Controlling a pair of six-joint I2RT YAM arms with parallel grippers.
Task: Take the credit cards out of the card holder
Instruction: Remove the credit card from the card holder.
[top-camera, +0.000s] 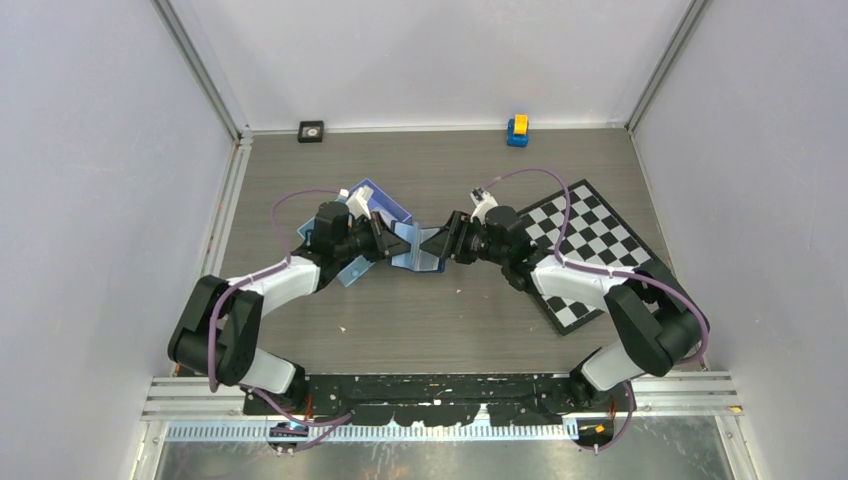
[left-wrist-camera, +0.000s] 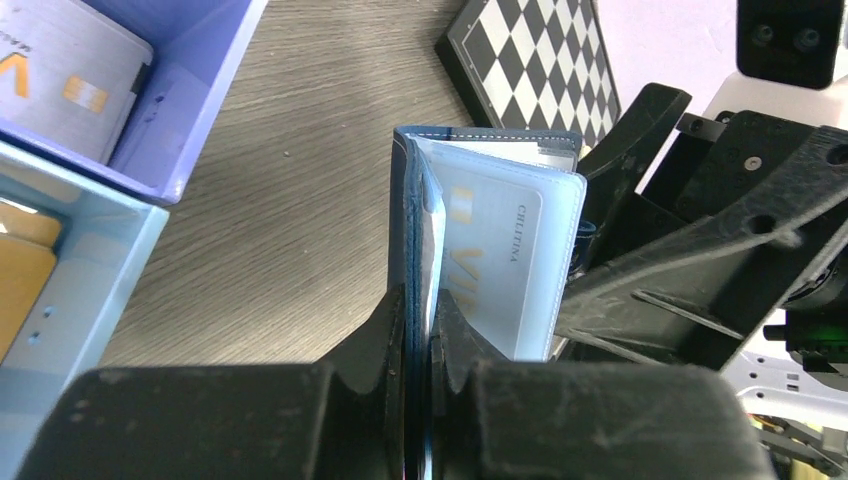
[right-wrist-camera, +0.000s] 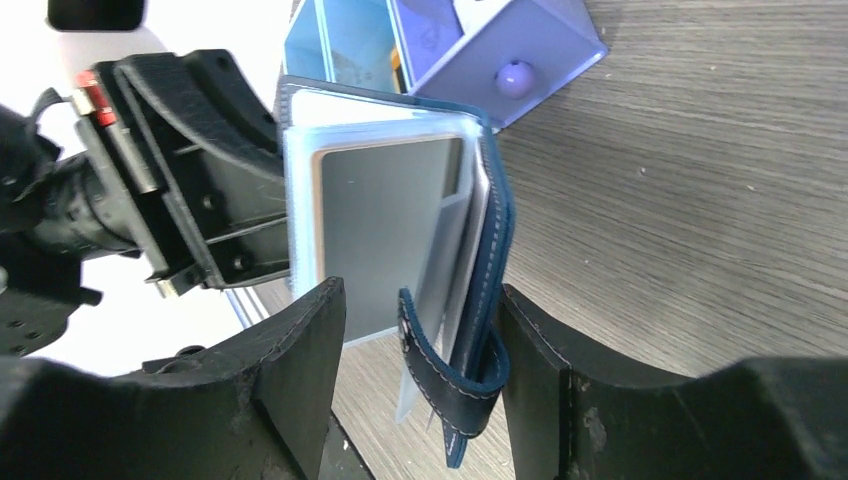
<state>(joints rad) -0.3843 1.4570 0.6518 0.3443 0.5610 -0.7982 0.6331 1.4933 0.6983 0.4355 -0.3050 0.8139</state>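
Observation:
The card holder (top-camera: 420, 250), a dark navy wallet, is held upright above the table between both arms. My left gripper (left-wrist-camera: 422, 310) is shut on the navy cover (left-wrist-camera: 412, 220), its two fingers pressed against it. Clear inner sleeves fan out to the right, one holding a pale credit card (left-wrist-camera: 500, 260). My right gripper (right-wrist-camera: 420, 320) is open and straddles the card holder's other end. The navy strap (right-wrist-camera: 440, 370) and the sleeves hang between its fingers, with a gap on the left side. A grey credit card (right-wrist-camera: 385, 230) shows inside a sleeve.
The blue and purple compartment tray (top-camera: 375, 205) lies behind the left gripper; a grey card (left-wrist-camera: 60, 80) and an orange-gold card (left-wrist-camera: 20, 290) lie in it. A chessboard (top-camera: 590, 250) lies under the right arm. A blue-yellow toy (top-camera: 517, 130) and a black square object (top-camera: 311, 131) sit at the back wall.

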